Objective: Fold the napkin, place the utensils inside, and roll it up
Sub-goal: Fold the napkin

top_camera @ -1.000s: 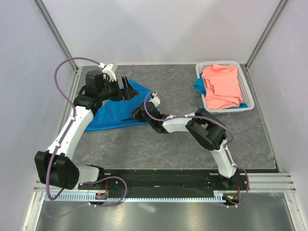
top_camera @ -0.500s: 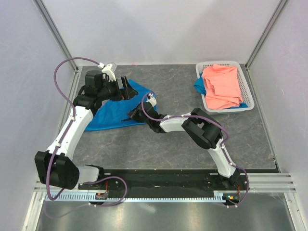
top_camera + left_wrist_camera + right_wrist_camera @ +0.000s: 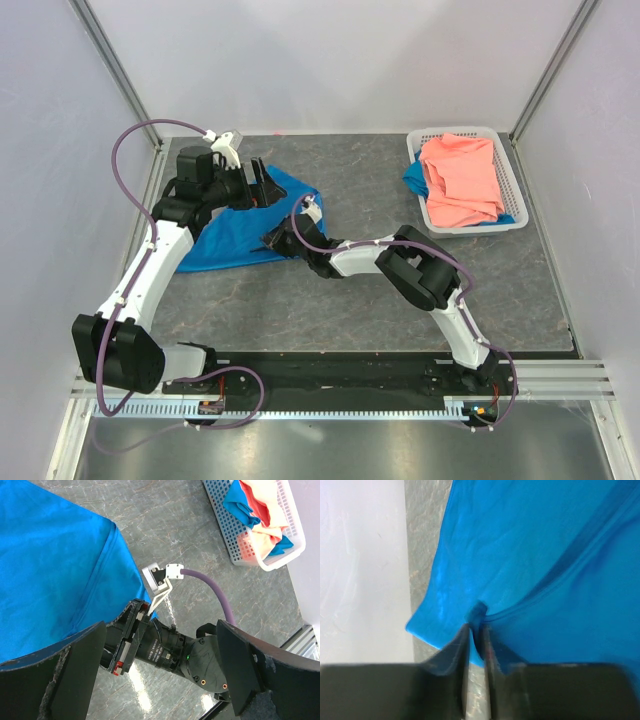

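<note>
The bright blue napkin (image 3: 235, 230) lies spread on the left part of the table, and also shows in the left wrist view (image 3: 50, 555) and the right wrist view (image 3: 545, 555). My right gripper (image 3: 274, 240) is shut on a pinched fold at the napkin's near right edge (image 3: 476, 625), low on the table. My left gripper (image 3: 262, 184) is open and empty, hovering above the napkin's far right part with its jaws wide apart (image 3: 160, 680). The black utensil is not visible in any view.
A white basket (image 3: 517, 190) stands at the back right and holds a salmon-pink cloth (image 3: 460, 180) with a blue scrap (image 3: 412, 180) beneath it. The basket also shows in the left wrist view (image 3: 235, 545). The right arm's wrist (image 3: 165, 655) lies nearer than my left gripper and to its right.
My right gripper has slid a little to the left with the napkin's edge in it, drawing that edge over the cloth. The left arm has not moved.
</note>
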